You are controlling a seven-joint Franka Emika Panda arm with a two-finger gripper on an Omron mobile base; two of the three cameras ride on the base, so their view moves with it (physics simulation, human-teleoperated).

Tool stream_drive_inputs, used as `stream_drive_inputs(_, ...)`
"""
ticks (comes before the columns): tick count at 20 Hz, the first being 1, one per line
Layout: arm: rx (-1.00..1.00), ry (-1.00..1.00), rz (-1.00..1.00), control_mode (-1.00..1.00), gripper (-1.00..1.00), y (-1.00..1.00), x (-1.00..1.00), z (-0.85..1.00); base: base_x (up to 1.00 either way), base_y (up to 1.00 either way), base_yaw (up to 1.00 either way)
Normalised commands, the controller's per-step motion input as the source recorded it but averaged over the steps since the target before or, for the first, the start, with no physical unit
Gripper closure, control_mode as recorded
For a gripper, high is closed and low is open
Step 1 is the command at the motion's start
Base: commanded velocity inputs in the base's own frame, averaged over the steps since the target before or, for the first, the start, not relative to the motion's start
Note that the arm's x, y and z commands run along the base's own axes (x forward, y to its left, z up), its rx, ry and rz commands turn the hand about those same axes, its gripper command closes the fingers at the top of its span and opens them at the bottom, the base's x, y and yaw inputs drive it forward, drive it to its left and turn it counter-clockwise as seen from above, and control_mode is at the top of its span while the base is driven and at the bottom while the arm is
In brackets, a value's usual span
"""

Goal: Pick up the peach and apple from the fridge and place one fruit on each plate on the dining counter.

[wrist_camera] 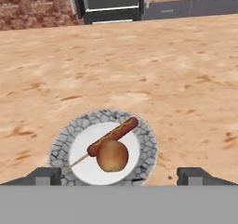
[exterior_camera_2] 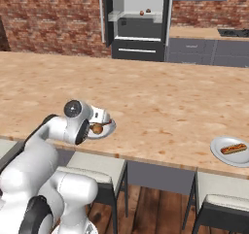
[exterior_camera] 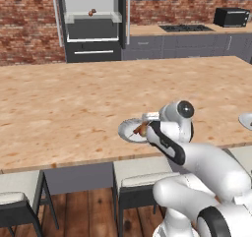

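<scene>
We hold tool (wrist_camera: 119, 176) spread, empty, above near plate (wrist_camera: 146, 141); peach (wrist_camera: 112, 155) lies on it beside skewered sausage (wrist_camera: 114, 134); apple (exterior_camera_2: 141, 13) far ahead in fridge (exterior_camera_2: 136, 22).

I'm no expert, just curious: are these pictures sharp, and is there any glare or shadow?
Hand view: the plate and peach look soft and pixelated, with no glare. Left base view: the fridge fruit is a tiny blur. Right base view: flat, even light, with barely any shadow on the dining counter.

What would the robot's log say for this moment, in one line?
gripper: open, above plate | peach: on plate beside sausage | apple: in fridge
</scene>
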Motion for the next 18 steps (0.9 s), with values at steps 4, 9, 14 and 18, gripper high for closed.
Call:
stream_drive_inputs(4,0.0,0.09,0.0,-1.0,-1.0,-0.01,-0.44,0.91,0.0,0.0,0.0)
stream_drive_inputs(9,0.0,0.04,-0.08,-1.0,-1.0,-0.21,-0.98,0.06,0.0,0.0,0.0)
stream_drive_inputs(14,0.01,-0.02,-0.11,-1.0,-1.0,-0.13,-1.0,-0.24,0.0,0.0,0.0)
stream_drive_inputs(18,0.0,-0.05,-0.02,-1.0,-1.0,0.0,-0.99,-0.04,0.0,0.0,0.0)
